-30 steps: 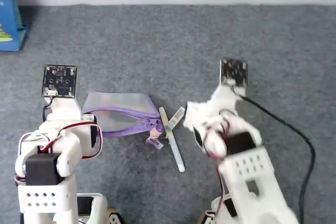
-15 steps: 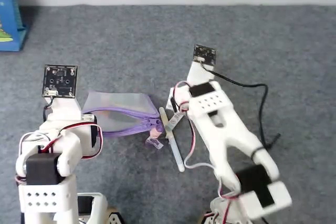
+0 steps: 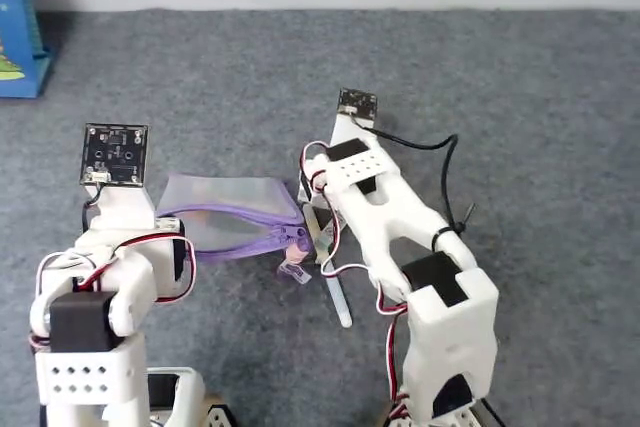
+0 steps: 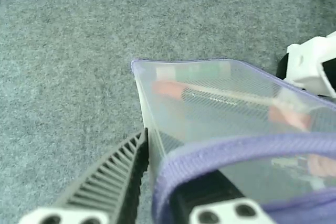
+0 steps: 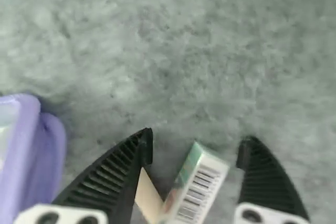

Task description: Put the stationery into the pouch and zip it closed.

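Right gripper: fingers apart, low over the mat, straddling the top end of the barcoded piece; I cannot tell whether either finger touches it
Left gripper: clamped on the purple rim of the pouch, one finger outside and one inside, propping the mouth open
Pouch: lies flat on the mat between the two arms, its open mouth and zip facing my base; something long with pink ends shows through the mesh wall, already inside
Barcoded piece: on the mat just beside the pouch mouth, crossing the pen
Pen: pale and thin, on the mat with its far end out past the right arm in the high view
Pink bit: small, on the mat near the zip, too small to name
Handling, barcoded piece: looks small, light and stiff, with a smooth wrapper that may slip; best pinched across its narrow sides near the middle, clear of the pen beneath
Handling, pouch: soft and floppy, so the mouth likely stays open only while the rim is held
Stage: loading under way, loose pieces left, zip not yet drawn
Risk: closing low may catch the pen too
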You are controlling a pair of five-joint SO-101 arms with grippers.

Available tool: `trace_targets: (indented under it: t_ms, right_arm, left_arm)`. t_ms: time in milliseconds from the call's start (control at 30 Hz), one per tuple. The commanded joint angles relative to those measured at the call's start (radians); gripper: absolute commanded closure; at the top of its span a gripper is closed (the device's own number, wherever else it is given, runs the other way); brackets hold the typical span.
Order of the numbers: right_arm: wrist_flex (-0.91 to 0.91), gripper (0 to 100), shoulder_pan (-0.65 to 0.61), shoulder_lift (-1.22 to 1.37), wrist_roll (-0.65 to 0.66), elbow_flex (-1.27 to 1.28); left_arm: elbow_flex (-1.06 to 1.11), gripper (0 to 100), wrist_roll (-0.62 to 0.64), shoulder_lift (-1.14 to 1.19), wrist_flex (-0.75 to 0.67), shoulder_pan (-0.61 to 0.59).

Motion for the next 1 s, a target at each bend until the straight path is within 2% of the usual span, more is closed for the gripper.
trace_targets:
  t_ms: [0,67,133,233,367,567,700,867,967]
  right_arm:
    - [-0.007,92.6,0.047,-0.001,-0.008,-0.032]
    - [0.005,99.7,0.077,-0.016,-0.008,-0.031]
    - [0.047,95.5,0.104,-0.028,-0.006,-0.031]
    - [0.116,99.3,0.136,-0.053,0.035,-0.031]
    - [0.203,99.1,0.2,-0.099,0.077,-0.031]
    - [0.228,99.0,0.328,-0.162,0.199,-0.014]
    - [0.228,99.0,0.329,-0.225,0.247,0.061]
    - [0.271,98.5,0.255,-0.352,0.259,0.187]
    - [0.337,93.9,0.206,-0.447,0.253,0.227]
  left_arm:
    - [-0.004,99,0.008,0.008,-0.026,0.005]
    - [-0.004,99,0.008,0.008,-0.026,0.005]
    - [-0.004,99,0.008,0.008,-0.026,0.005]
    - [-0.004,99,0.008,0.008,-0.026,0.005]
    - [-0.004,99,0.008,0.008,-0.026,0.005]
    - [-0.004,99,0.008,0.008,-0.026,0.005]
    - [-0.004,99,0.008,0.008,-0.026,0.005]
    - [-0.004,99,0.008,0.008,-0.026,0.005]
    - [-0.004,99,0.008,0.008,-0.026,0.005]
